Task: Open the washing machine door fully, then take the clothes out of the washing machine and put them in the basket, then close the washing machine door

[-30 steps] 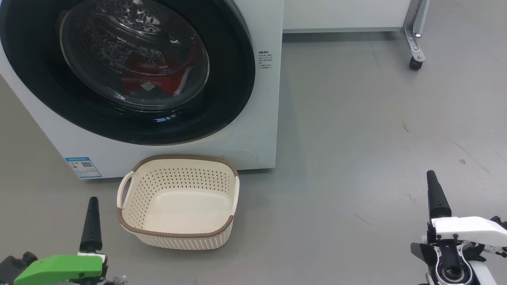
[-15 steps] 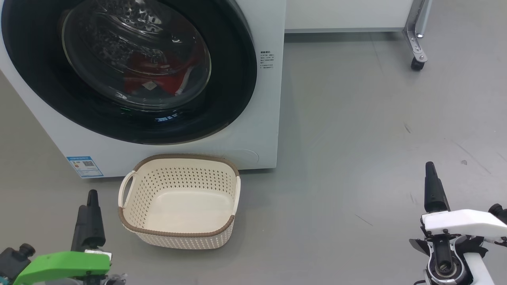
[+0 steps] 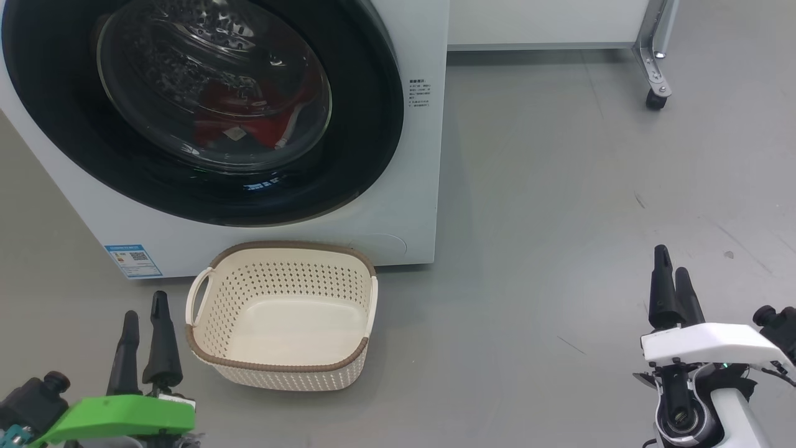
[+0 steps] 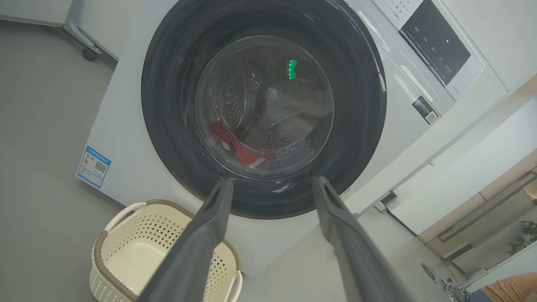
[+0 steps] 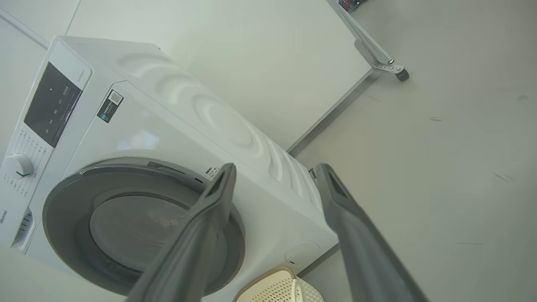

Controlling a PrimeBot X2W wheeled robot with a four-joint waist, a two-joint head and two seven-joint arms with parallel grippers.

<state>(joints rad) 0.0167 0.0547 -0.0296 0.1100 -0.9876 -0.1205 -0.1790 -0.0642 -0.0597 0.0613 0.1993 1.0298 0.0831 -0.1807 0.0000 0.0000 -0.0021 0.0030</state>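
The white washing machine [image 3: 410, 186] stands at upper left with its round black door [image 3: 367, 124] shut against its front. Through the door's glass I see red clothes [image 3: 249, 127] lying in the drum, and they show in the left wrist view too as red clothes [image 4: 235, 147]. The cream basket [image 3: 283, 314] sits empty on the floor just before the machine. My left gripper [image 3: 144, 314] is open at lower left, beside the basket's left handle and apart from it. My right gripper [image 3: 670, 264] is open at lower right, far from the machine. Both hold nothing.
A white cabinet on a metal leg with a castor [image 3: 653, 99] stands at the back right. Grey floor [image 3: 559, 218] stretches wide to the right of the machine. The machine's control panel [image 5: 50, 105] and dial [image 5: 16, 165] show in the right wrist view.
Both grippers have turned about their wrists, so both fingers of each now show side by side. The right gripper has risen slightly in the head view. The door and basket have not moved.
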